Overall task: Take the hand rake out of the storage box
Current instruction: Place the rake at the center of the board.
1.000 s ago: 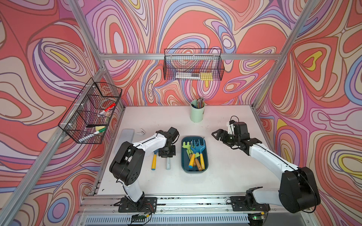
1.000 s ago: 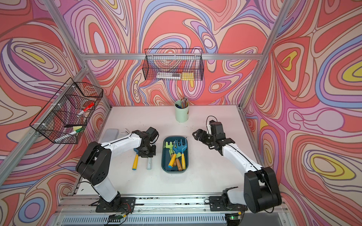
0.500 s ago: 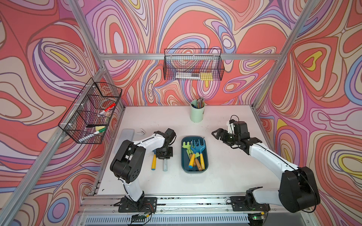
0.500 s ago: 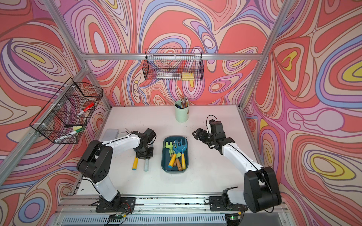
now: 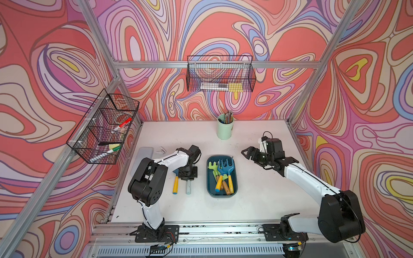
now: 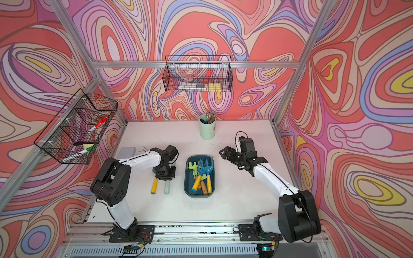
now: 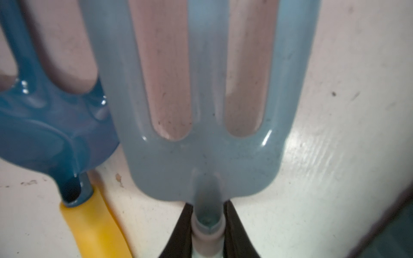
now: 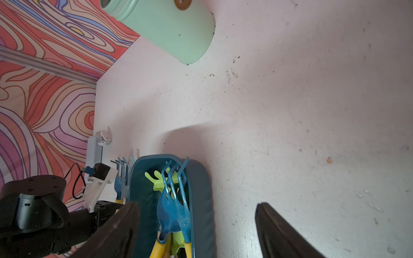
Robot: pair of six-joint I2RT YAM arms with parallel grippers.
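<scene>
The dark teal storage box (image 5: 221,196) (image 6: 199,196) (image 8: 201,189) sits mid-table. It holds a green rake (image 5: 212,166), blue rakes with yellow handles (image 5: 229,166) (image 8: 172,212), and wooden-handled tools. Left of the box, outside it, my left gripper (image 5: 188,176) (image 6: 166,175) (image 7: 207,207) is shut on the neck of a pale blue three-pronged hand rake (image 7: 201,156) (image 5: 188,188). That rake lies at table level. A darker blue rake with a yellow handle (image 5: 175,184) (image 7: 44,134) lies beside it. My right gripper (image 5: 249,156) (image 6: 228,157) (image 8: 196,203) hangs open, right of the box.
A mint-green cup (image 5: 225,129) (image 8: 174,29) of pencils stands at the back. A pale grey lid (image 5: 143,159) and a white clip (image 5: 161,150) lie at the far left. Wire baskets (image 5: 220,77) hang on the back and left walls.
My left gripper and the pale rake have shifted slightly left and toward the table's front. The right arm has not moved.
</scene>
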